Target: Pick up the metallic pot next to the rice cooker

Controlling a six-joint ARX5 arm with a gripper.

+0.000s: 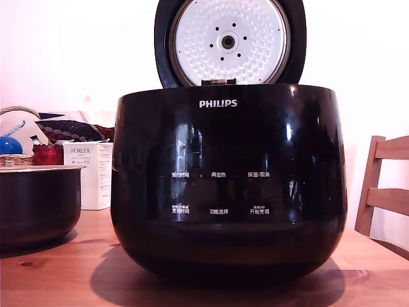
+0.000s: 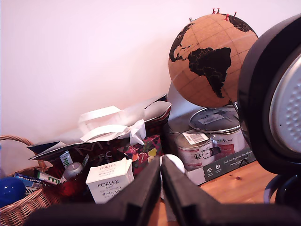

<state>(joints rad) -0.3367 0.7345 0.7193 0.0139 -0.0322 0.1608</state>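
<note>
While the rice cooker (image 1: 229, 185) fills the middle of the exterior view with its lid (image 1: 230, 42) standing upright and its dimpled silver plate facing the camera, my gripper (image 2: 161, 188) does not appear in that view at all. I see it only through the wrist view, where its two dark fingers (image 2: 141, 197) run together to a point with barely a sliver between them, holding nothing.

The metallic pot (image 1: 38, 204) sits on the wooden table (image 1: 64, 281) just beside the rice cooker, on the exterior view's left, upright, its thin light rim level and its dark wall cut off by the picture's edge. A narrow strip of table shows between the pot and the cooker, so they stand apart.

Behind the gap between pot and cooker stands a white PORLEX box (image 1: 89, 174), and behind the pot a wicker basket (image 1: 16, 160) with a blue ball (image 1: 9, 146) in it. On the cooker's other side, at the exterior view's right, part of a wooden chair (image 1: 383, 185) shows.

In the wrist view my fingertips point toward the PORLEX box (image 2: 109, 179), with a cork globe (image 2: 207, 59) and paint tins (image 2: 214, 136) farther back, and the cooker's raised lid (image 2: 273, 103) close by.
</note>
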